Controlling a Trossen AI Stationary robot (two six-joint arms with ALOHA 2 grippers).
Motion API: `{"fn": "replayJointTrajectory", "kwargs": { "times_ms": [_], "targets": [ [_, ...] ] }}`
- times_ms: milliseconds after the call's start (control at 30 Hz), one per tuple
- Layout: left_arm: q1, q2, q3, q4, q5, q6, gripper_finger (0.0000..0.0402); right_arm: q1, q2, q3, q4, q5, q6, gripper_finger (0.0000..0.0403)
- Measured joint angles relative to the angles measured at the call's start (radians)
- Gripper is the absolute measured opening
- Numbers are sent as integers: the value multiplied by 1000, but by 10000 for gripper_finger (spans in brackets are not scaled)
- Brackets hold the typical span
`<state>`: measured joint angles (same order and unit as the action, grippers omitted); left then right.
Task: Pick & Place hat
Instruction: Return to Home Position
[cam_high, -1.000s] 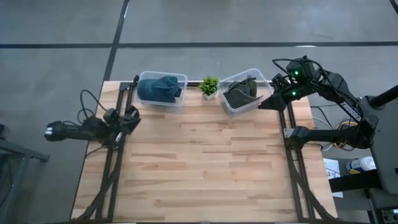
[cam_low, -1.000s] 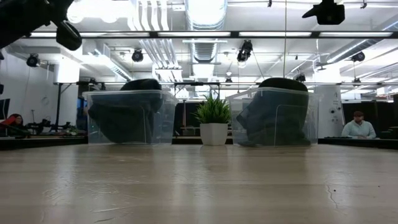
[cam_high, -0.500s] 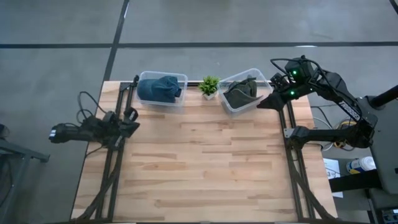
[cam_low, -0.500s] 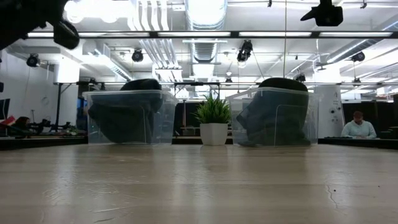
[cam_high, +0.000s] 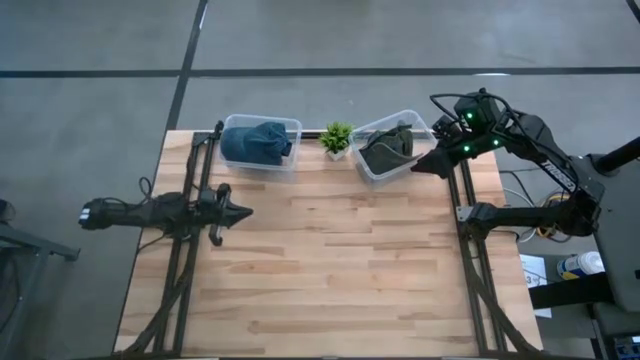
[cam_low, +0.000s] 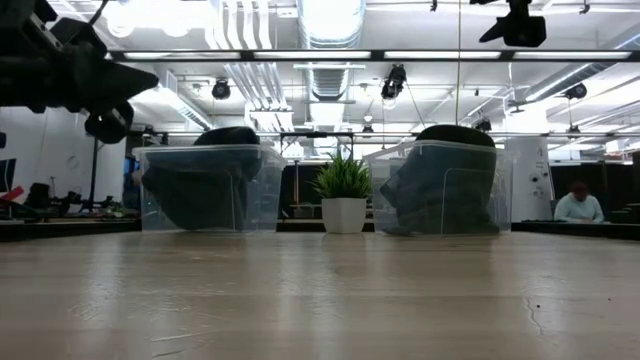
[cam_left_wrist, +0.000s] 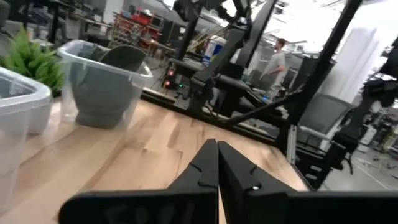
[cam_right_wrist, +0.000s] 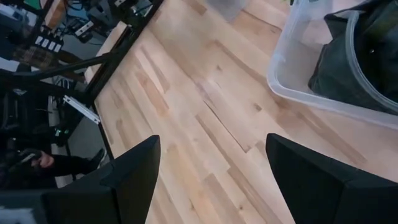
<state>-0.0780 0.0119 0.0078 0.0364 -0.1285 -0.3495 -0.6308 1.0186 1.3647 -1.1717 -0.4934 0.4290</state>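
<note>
A blue hat (cam_high: 255, 142) lies in the left clear bin (cam_high: 229, 124), and a dark grey hat (cam_high: 388, 150) fills the right clear bin (cam_high: 426, 127); in the low view both hats bulge above the bin rims. My left gripper (cam_high: 240, 211) is shut and points toward the table's right over the left part of the table, well toward the near edge from the blue hat; its own view (cam_left_wrist: 216, 155) shows the fingers meeting. My right gripper (cam_high: 418, 166) hovers open just beside the right bin's near right corner, with the grey hat (cam_right_wrist: 357, 62) ahead of its fingers (cam_right_wrist: 211, 146).
A small potted plant (cam_high: 336, 138) stands between the two bins at the far edge. Metal arm frames (cam_high: 186, 270) run along both table sides. Bare wood spreads over the middle and near part of the table (cam_high: 330, 270). People show in the room behind.
My left gripper has tipped down from pointing up at a slant to pointing level toward the table's right, and has moved right and a little toward the near edge, staying shut. My right arm has crept slightly toward the table's left.
</note>
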Motion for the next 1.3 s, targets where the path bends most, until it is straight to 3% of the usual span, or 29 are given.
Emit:
{"fn": "replayJointTrajectory", "kwargs": {
  "times_ms": [333, 467, 567, 933, 1133, 1300],
  "targets": [
    [0, 29, 0, -13, -4, -41, 0, 0, 7, -7, -56, -1, -130, 286],
    [0, 29, -1, -5, -4, -48, 0, 0, -62, -33, -61, 13, -202, 285],
    [0, 29, -1, 3, -5, -50, 0, 0, -147, -73, -43, 101, -223, 280],
    [0, 30, -1, 7, -7, -51, 0, 0, -459, -420, 485, 130, -69, 266],
    [0, 30, 0, 8, -7, -51, 0, 0, -532, -579, 745, 130, -16, 266],
    [0, 30, 0, 13, -5, -51, 0, 0, -560, -658, 865, 121, 13, 263]
  ]
}}
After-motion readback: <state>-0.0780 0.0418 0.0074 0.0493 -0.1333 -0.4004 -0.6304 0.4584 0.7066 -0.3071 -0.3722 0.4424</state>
